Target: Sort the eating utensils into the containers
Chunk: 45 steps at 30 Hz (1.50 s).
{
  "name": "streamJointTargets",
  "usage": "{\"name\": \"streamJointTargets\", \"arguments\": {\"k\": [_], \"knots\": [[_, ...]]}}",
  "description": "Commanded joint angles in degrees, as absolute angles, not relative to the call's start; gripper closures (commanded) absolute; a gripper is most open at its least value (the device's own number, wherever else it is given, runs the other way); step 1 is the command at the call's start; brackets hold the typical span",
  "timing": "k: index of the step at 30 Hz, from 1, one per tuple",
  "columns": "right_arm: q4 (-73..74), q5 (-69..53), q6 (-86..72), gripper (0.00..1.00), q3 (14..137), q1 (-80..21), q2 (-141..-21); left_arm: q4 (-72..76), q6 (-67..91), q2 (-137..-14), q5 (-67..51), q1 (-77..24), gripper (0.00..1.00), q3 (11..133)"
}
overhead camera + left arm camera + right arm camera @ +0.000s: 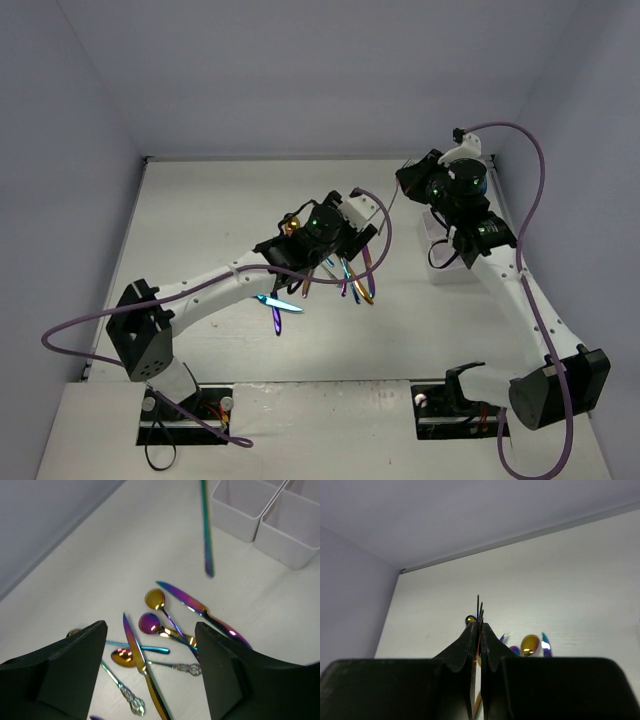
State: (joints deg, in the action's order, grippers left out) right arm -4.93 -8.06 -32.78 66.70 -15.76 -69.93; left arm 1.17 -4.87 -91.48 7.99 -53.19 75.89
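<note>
Most of the cutlery [350, 280] lies in a loose, crossed heap on the table [200, 220], with a teal knife [272, 299] and a purple piece [277, 320] apart on the near left, so I judge the sorting barely begun. The compartments of the white caddy [285, 542] that I can see look empty. The right gripper [480, 627] is pinched tight on one slim piece [206, 530], which hangs in the air near the caddy. The left gripper [150, 630] hovers spread wide above the heap, holding nothing. Overlapping handles will likely hinder clean picks, and both arms crowd the same patch
</note>
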Motion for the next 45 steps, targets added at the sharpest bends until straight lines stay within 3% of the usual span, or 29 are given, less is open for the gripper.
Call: {"name": "streamJointTargets", "arguments": {"k": [1, 10, 17, 34, 45], "knots": [[-9.1, -1.7, -24.6, 1.00, 69.8, -13.4, -69.4, -0.3, 0.2, -85.4, 18.2, -52.6, 0.29, 74.8], [-9.1, 3.4, -14.1, 1.00, 75.4, -0.6, -73.7, -11.8, 15.9, -77.6, 13.1, -42.6, 0.23, 63.8], [-9.3, 4.4, -12.2, 1.00, 79.8, 6.0, -80.4, -16.7, 17.1, -69.6, 8.9, -35.4, 0.22, 55.6], [-11.2, 8.2, -12.8, 1.00, 76.5, 9.0, -91.4, -17.1, 16.0, -68.3, 6.0, -31.6, 0.22, 52.6], [-11.5, 9.4, -12.9, 0.75, 73.4, 9.1, -90.5, -17.3, 16.8, -69.5, 5.2, -31.6, 0.22, 52.8]]}}
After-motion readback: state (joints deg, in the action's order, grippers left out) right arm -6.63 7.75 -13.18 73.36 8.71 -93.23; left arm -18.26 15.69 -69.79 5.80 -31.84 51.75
